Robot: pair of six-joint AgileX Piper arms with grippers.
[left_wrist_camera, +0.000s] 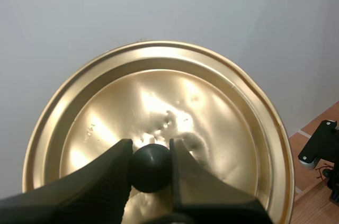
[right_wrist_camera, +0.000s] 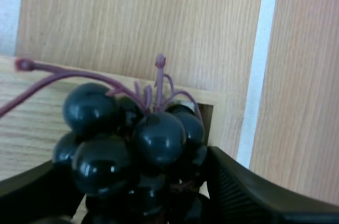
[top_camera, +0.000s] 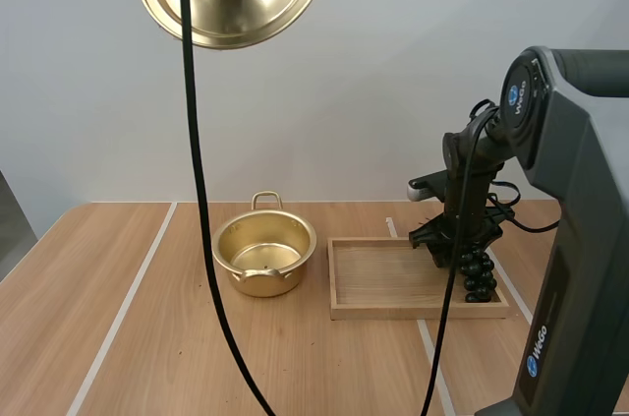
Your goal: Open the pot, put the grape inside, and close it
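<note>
The right gripper (top_camera: 455,247) is down at the right end of the wooden tray (top_camera: 393,311), right of centre in the high view, with its two black fingers open on either side of the bunch of grapes (right_wrist_camera: 143,139), so I judge it is about to pinch the bunch. The step in hand looks like grasping the fruit for the pot. Once gripped, the bunch should rise straight up until its lowest berries clear the tray's rim. It should then travel left over the table (top_camera: 138,337) to the middle of the pot's mouth and come low before the fingers part. That way the berries won't catch the rim or swing out. Because the grip will be on the berries and not the stalk, the squeeze should be modest: these round, smooth berries could slip or roll under too firm a pinch. The bunch is a tight cluster of glossy, near-black berries with bright highlights. A thin purplish stem (right_wrist_camera: 74,75) branches above it and trails off to one side. The pot (top_camera: 265,283) stands open just left of the tray, below the centre of the frame. It is shiny gold with loop handles, and nothing shows inside it. At the upper left, the left gripper (left_wrist_camera: 151,155) pinches the black knob (left_wrist_camera: 151,170) of the golden lid (left_wrist_camera: 212,118), held high and well clear of the pot.
</note>
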